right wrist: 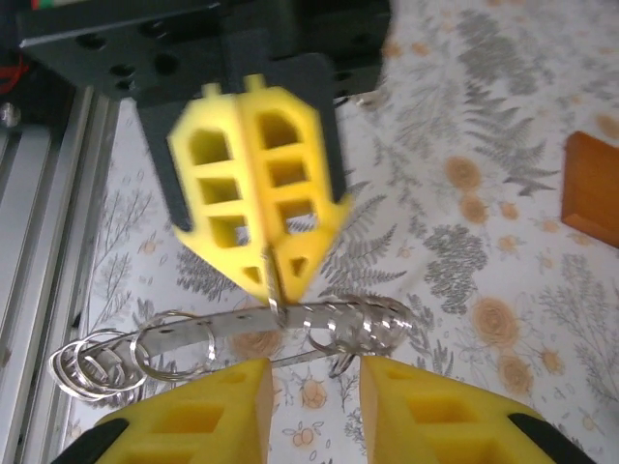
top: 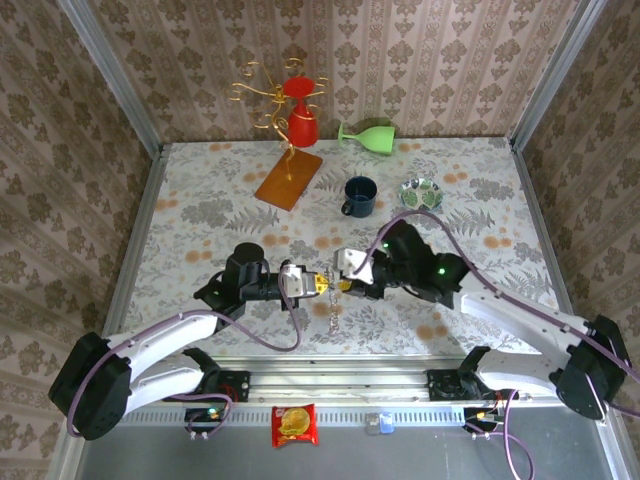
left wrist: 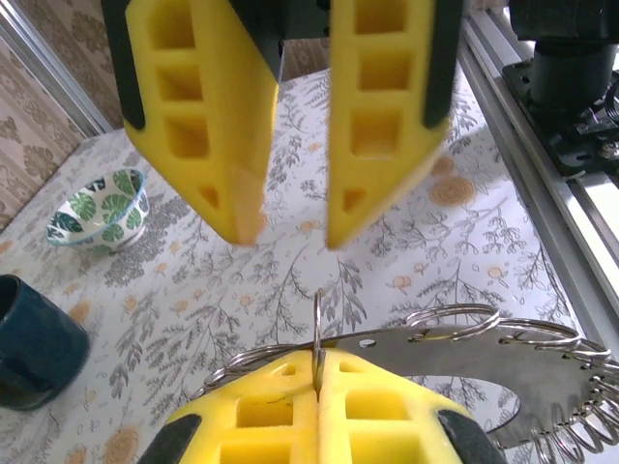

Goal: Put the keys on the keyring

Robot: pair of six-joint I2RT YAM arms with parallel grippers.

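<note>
Steel keyring [left wrist: 435, 353] pinched by a small wire loop between the left fingers [left wrist: 261, 416].

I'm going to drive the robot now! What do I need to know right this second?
Left tool: shut on the keyring, pinching it by a small wire loop.
Right tool: open, holding nothing, facing the left one just across the ring.
Done: a bunch of small wire loops already hang on the keyring.
Left: I can't tell whether every key is on; check, then thread any remaining.
</note>
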